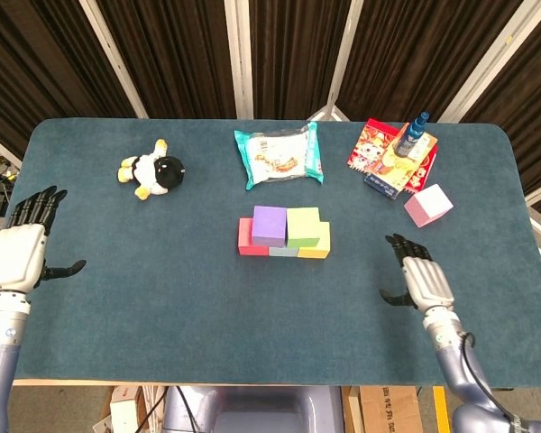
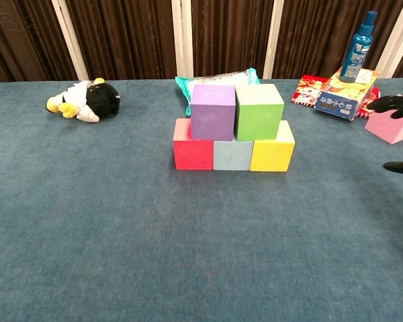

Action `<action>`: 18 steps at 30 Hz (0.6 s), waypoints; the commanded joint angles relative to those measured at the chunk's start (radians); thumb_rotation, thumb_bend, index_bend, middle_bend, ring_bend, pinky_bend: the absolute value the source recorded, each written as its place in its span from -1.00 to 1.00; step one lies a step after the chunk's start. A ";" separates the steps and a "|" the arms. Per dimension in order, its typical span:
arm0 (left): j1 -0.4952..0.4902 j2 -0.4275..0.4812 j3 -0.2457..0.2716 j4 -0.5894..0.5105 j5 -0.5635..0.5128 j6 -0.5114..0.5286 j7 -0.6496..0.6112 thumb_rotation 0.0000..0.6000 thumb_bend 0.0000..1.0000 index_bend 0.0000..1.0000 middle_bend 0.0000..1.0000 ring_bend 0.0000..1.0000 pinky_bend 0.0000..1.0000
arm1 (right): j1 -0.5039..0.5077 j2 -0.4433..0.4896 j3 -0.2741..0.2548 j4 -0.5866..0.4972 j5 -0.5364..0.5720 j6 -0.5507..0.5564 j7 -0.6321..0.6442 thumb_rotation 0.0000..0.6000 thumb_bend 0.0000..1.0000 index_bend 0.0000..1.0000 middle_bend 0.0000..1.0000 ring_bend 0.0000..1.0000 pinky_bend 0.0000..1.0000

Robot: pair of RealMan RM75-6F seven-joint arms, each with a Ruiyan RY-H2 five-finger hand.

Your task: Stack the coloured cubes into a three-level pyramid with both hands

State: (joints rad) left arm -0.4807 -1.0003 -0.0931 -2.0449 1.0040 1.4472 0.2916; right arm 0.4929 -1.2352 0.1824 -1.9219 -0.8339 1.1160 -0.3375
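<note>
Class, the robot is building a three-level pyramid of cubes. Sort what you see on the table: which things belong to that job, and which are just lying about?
Belong to the job:
red cube
grey cube
yellow cube
purple cube
green cube
pink cube, still apart from the stack

Just lying about:
toy penguin
snack bag
spray bottle
boxes beneath it

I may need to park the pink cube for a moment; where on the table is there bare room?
Bare felt lies in front of the five-cube stack, between the left hand and the right hand, and left of the stack below the penguin plush toy. The far right is crowded: pink cube, red packets, blue spray bottle.
</note>
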 commanded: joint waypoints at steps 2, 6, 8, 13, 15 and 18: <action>0.008 -0.001 -0.012 0.001 -0.006 -0.015 -0.004 1.00 -0.82 -1.00 -1.00 -1.00 -1.00 | 0.049 -0.075 0.014 -0.008 0.050 0.021 -0.063 1.00 -0.38 -1.00 -1.00 -1.00 -1.00; 0.015 0.001 -0.024 0.001 -0.007 -0.023 -0.008 1.00 -0.82 -1.00 -1.00 -1.00 -1.00 | 0.073 -0.102 0.026 -0.010 0.084 0.031 -0.092 1.00 -0.38 -1.00 -1.00 -1.00 -1.00; 0.018 0.002 -0.029 0.001 -0.007 -0.029 -0.009 1.00 -0.82 -1.00 -1.00 -1.00 -1.00 | 0.086 -0.112 0.033 -0.008 0.099 0.034 -0.104 1.00 -0.37 -1.00 -1.00 -1.00 -1.00; 0.024 0.002 -0.039 0.002 -0.007 -0.042 -0.010 1.00 -0.82 -1.00 -1.00 -1.00 -1.00 | 0.112 -0.129 0.047 -0.004 0.129 0.037 -0.121 1.00 -0.38 -1.00 -1.00 -1.00 -1.00; 0.027 0.003 -0.043 0.002 -0.007 -0.046 -0.010 1.00 -0.82 -1.00 -1.00 -1.00 -1.00 | 0.121 -0.133 0.050 -0.004 0.139 0.037 -0.127 1.00 -0.38 -1.00 -1.00 -1.00 -1.00; 0.031 0.003 -0.049 0.005 -0.009 -0.050 -0.010 1.00 -0.82 -1.00 -1.00 -1.00 -1.00 | 0.129 -0.136 0.052 -0.010 0.152 0.034 -0.128 1.00 -0.38 -1.00 -1.00 -1.00 -1.00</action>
State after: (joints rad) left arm -0.4500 -0.9978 -0.1418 -2.0406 0.9951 1.3970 0.2813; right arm 0.6207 -1.3706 0.2336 -1.9300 -0.6836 1.1506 -0.4652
